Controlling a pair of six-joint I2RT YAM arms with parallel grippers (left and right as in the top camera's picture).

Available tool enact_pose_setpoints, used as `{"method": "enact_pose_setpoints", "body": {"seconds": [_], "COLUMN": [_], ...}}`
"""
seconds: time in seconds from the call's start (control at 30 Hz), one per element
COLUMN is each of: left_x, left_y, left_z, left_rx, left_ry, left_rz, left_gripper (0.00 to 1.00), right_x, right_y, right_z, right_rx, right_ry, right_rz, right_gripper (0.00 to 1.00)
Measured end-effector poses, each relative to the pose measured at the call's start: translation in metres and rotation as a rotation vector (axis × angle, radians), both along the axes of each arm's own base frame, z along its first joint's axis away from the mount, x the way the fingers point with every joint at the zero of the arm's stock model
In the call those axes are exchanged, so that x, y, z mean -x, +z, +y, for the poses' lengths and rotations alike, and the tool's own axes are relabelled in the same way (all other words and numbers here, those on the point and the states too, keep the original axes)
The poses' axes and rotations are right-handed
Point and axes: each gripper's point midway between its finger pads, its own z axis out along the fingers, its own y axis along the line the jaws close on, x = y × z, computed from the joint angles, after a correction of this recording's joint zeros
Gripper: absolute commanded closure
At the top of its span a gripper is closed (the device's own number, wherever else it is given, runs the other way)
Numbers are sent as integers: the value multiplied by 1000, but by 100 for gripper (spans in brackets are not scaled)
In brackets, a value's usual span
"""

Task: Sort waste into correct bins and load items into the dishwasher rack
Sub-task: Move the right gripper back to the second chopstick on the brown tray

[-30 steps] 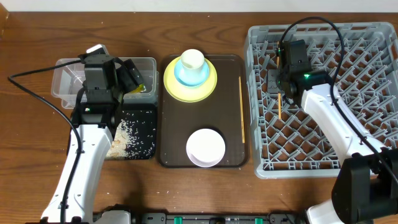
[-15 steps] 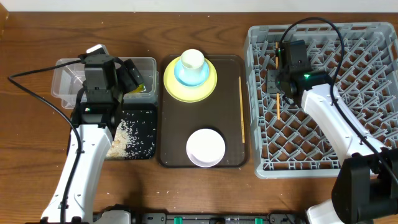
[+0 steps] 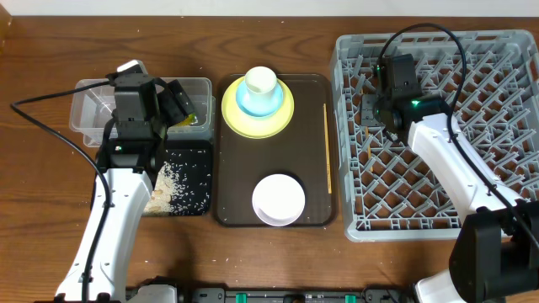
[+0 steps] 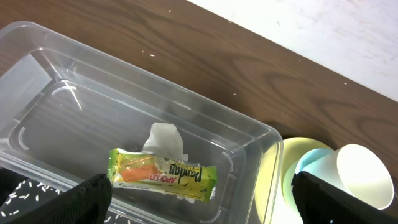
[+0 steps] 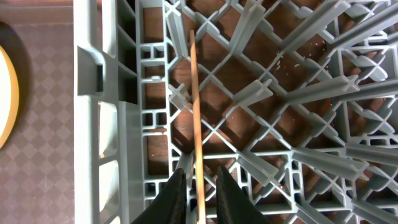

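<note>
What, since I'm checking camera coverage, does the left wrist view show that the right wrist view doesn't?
Only the left wrist: the clear tub holding the snack wrapper and tissue, plus the white cup in the blue bowl. Only the right wrist: the dishwasher rack, with a chopstick lying in it and running between the parted jaws. Both: an edge of the yellow plate.

Left tool (image 4: pixel 205 198) spread wide; right tool (image 5: pixel 201 193) pointing down, barely parted.
</note>
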Motion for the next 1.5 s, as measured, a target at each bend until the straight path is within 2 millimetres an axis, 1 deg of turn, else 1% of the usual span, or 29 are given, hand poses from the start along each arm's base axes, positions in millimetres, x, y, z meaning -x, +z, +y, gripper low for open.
{"method": "enact_pose_setpoints", "body": {"seconds": [0.13,0.3,0.4,0.57,0.67,0.8,0.87,0.93,1.0,1.07,1.1,1.27,1.4,1.5], "left_x": [0,0,0,0,0,0,0,0,0,0,0,0,0,0], "left_y": [0,0,0,0,0,0,0,0,0,0,0,0,0,0], "left_z": [0,0,0,0,0,0,0,0,0,0,0,0,0,0], "left_rx": [0,0,0,0,0,0,0,0,0,0,0,0,0,0], "left_ry": [0,0,0,0,0,0,0,0,0,0,0,0,0,0], "left_rz": [0,0,0,0,0,0,0,0,0,0,0,0,0,0], "left_gripper": [5,5,5,5,5,5,5,5,5,5,5,5,5,5], "right_x": [0,0,3,17,24,32,33,33,33,32,32,36,38,39], "right_y": [0,2,3,5,9,12,14,12,4,-13,-23,-80,-99,-102], "right_z": [1,16,35,84,110,128,132,136,139,139,138,129,124,123], "right_rx": [0,-3,-3,29,57,81,86,88,95,115,129,226,253,249], "right_ry": [3,36,80,192,241,248,231,213,200,190,188,176,163,138], "right_rz": [-1,-14,-21,-45,-77,-109,-121,-132,-124,-94,-75,31,66,70], "right_gripper": [81,78,77,76,76,76,76,74,71,68,67,65,66,65]}}
